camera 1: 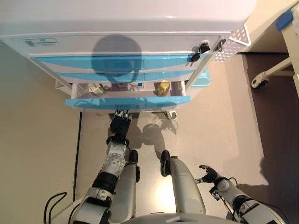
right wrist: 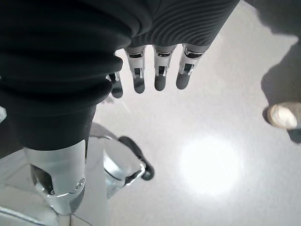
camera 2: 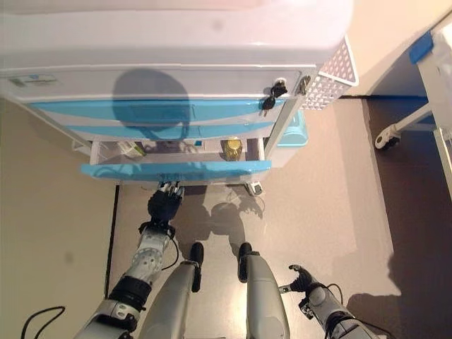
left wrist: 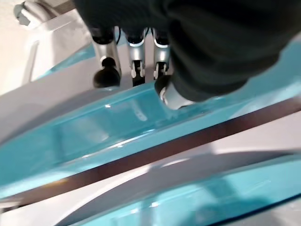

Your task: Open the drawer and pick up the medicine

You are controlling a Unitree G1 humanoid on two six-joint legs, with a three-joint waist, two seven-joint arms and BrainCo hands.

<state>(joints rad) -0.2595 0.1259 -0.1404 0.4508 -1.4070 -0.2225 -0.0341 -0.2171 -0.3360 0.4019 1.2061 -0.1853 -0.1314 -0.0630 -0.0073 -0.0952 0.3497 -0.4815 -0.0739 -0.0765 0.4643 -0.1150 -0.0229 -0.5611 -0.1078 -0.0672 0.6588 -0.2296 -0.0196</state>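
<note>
Drawers with blue fronts fill the white cabinet (camera 1: 126, 18), and the lowest drawer (camera 1: 127, 102) stands pulled out while the two above it are shut. Inside the open drawer a small bottle with a yellowish body and gold cap (camera 1: 162, 87) stands upright toward the right end, and some pale packets (camera 1: 96, 88) lie toward the left end; which of these is the medicine cannot be told. The left hand (camera 1: 120, 124) reaches up to the underside of the open drawer's blue front, near its middle; in its wrist view the fingers (left wrist: 135, 52) curl under the front's lip, the thumb set against the blue plastic, so it grips the drawer. The right hand (camera 1: 208, 174) hangs low beside the robot, well apart from the cabinet, its fingers (right wrist: 160, 70) straight and relaxed over the bare floor (right wrist: 211, 141), holding nothing. A bunch of keys (camera 1: 201, 49) hangs at the cabinet's upper right corner, beside a white perforated basket (camera 1: 236, 42) on its side.
</note>
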